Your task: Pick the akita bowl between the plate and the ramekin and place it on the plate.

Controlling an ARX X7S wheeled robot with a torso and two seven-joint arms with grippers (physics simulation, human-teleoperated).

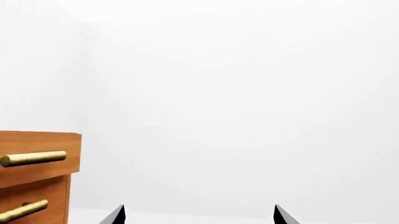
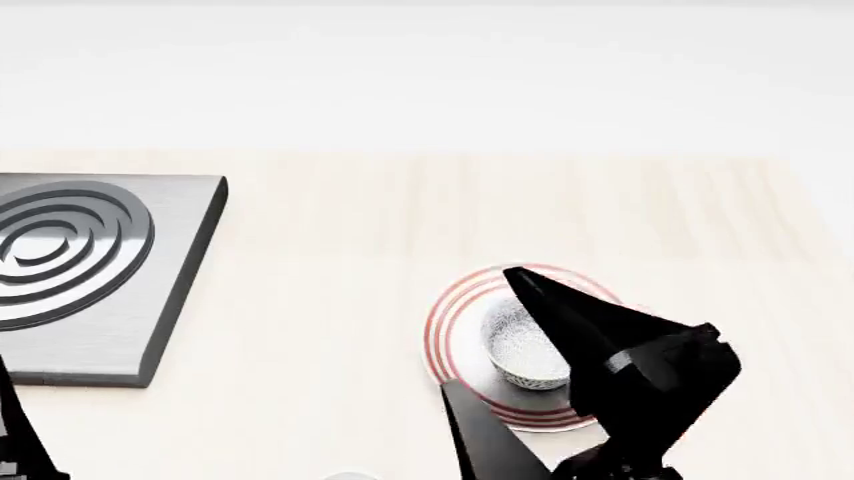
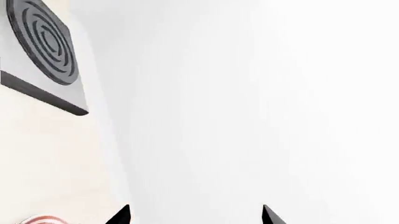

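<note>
The speckled grey-and-white akita bowl (image 2: 518, 345) sits upright on the white plate (image 2: 454, 335) with red rings, in the lower middle of the head view. My right gripper (image 2: 481, 328) is open over them. One black finger (image 2: 561, 315) crosses the bowl's right side and the other finger (image 2: 474, 425) lies near the plate's front edge. I cannot tell whether either touches the bowl. In the right wrist view the right gripper (image 3: 194, 214) holds nothing, and a sliver of the plate (image 3: 37, 219) shows. My left gripper (image 1: 199, 214) is open and empty. The ramekin is not clearly in view.
A grey burner slab (image 2: 80, 270) with concentric rings lies on the light wooden counter (image 2: 334, 250) at the left, also seen as the burner slab (image 3: 44, 42). A wooden drawer front (image 1: 37, 158) with brass handles shows in the left wrist view. A pale sliver (image 2: 350, 476) touches the head view's bottom edge.
</note>
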